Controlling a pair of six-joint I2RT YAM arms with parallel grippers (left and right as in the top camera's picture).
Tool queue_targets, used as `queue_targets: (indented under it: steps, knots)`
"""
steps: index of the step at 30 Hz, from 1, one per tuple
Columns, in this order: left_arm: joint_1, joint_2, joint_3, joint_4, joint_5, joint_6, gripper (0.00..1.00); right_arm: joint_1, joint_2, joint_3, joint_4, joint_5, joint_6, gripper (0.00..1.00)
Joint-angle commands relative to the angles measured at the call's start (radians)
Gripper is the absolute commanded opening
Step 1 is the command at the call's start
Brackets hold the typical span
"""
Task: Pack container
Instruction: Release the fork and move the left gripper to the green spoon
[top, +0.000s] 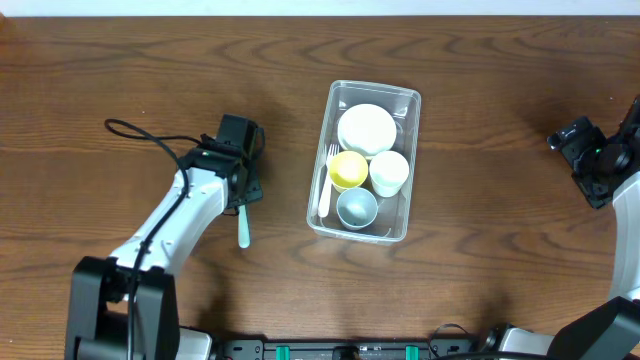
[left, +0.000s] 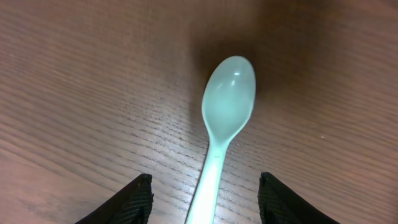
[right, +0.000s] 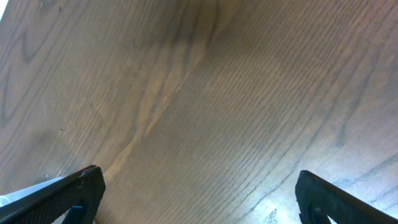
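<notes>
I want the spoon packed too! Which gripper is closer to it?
Left. The left gripper is over the spoon, open astride its handle; the right gripper is far off, beyond the container.

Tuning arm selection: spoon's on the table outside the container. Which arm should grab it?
Left. The left gripper is open astride the spoon handle; the right gripper hangs open over bare table on the container's far side.
</notes>
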Motion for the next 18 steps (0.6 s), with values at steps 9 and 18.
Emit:
queue_targets:
  steps: [9, 18]
  knots:
    - [0.004, 0.107, 0.010, -0.002, 0.008, -0.026, 0.55, -0.008, 0.003, 0.005, -0.001, 0.010, 0.009, 0.99]
    - [0.004, 0.157, -0.009, 0.049, 0.010, -0.026, 0.48, -0.008, 0.003, 0.005, -0.001, 0.010, 0.009, 0.99]
